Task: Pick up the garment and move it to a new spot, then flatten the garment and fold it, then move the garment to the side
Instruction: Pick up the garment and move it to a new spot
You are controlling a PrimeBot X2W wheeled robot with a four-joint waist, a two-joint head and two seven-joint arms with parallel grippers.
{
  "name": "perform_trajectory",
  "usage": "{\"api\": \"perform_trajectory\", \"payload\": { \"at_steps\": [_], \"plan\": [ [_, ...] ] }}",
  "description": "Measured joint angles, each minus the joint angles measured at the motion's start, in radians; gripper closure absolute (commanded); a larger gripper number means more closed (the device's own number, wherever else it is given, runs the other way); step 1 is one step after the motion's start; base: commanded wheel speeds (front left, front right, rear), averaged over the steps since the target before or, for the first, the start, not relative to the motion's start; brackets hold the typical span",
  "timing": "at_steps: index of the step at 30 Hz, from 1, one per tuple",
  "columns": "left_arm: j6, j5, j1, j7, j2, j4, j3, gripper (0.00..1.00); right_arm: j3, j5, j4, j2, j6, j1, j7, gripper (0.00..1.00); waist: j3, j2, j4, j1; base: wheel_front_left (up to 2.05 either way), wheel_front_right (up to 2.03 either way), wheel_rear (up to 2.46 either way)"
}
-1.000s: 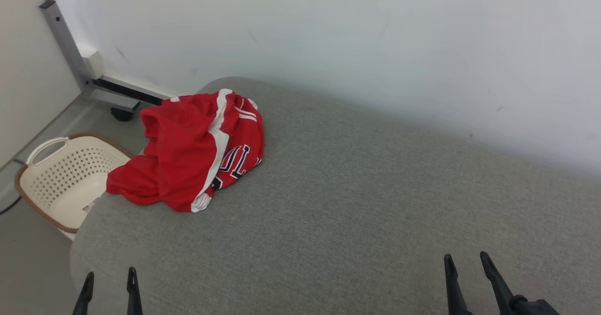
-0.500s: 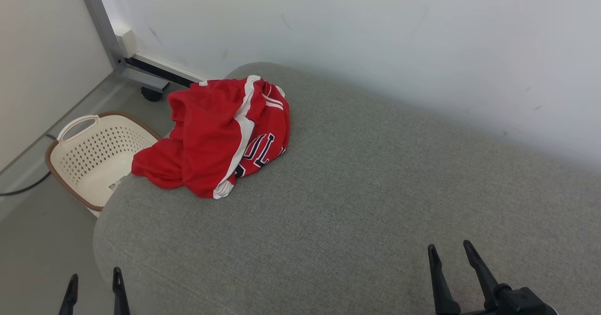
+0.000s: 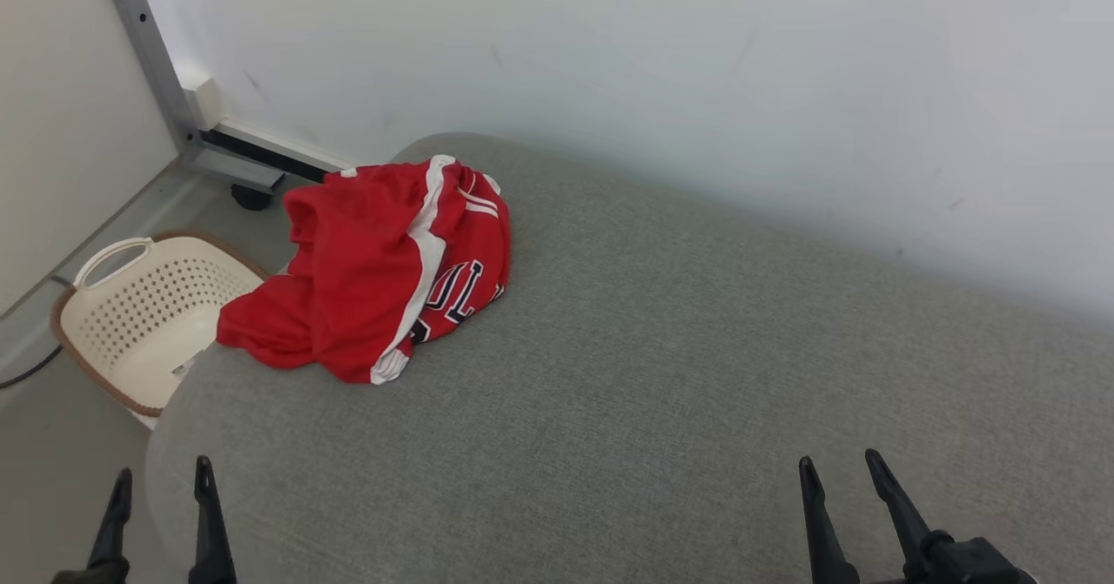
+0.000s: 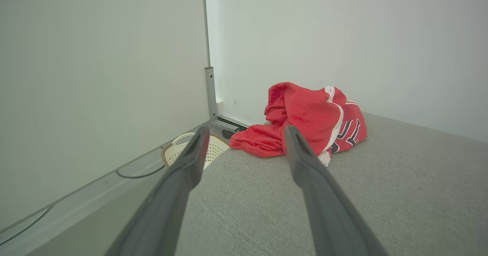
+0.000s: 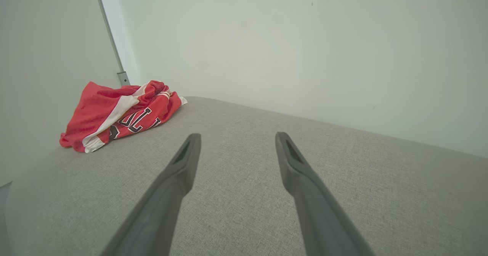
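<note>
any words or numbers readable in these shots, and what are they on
"UL" and part of one more stroke: dark letters edged in white on the crumpled red garment. The rest of the word is folded out of sight.
Sticker inside the cream basket: too small to read.
I can make out no other text.

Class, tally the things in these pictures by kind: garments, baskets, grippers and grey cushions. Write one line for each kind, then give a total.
garment: 1
basket: 1
grippers: 2, the left gripper and the right gripper
cushions: 0
Total: 4
</note>
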Motion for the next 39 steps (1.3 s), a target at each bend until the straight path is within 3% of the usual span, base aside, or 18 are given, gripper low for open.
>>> {"api": "perform_trajectory", "payload": {
  "at_steps": [4,17,27,39],
  "plan": [
    [-0.007,0.000,-0.065,0.000,0.016,0.015,0.007,0.00,0.005,-0.008,-0.007,0.000,0.000,-0.021,0.000,0.00,0.002,0.0001,-0.037,0.0000,0.00,0.00,0.00],
    [-0.016,-0.055,-0.306,0.000,0.117,0.103,0.107,0.00,-0.015,-0.056,-0.018,0.000,0.000,-0.117,0.000,0.00,0.103,0.0001,-0.266,0.0000,0.00,0.00,0.00],
    [-0.017,-0.072,-0.424,0.016,0.212,0.257,0.118,0.00,-0.023,-0.046,-0.019,-0.001,0.000,-0.158,0.000,0.00,0.194,0.0001,-0.430,0.0001,0.00,0.00,0.00],
    [-0.016,-0.095,-0.598,0.159,0.314,0.436,0.110,0.00,-0.021,-0.045,-0.034,-0.001,0.000,-0.225,0.000,0.00,0.326,0.0001,-0.518,0.0001,0.00,0.00,0.00]
  ]
}}
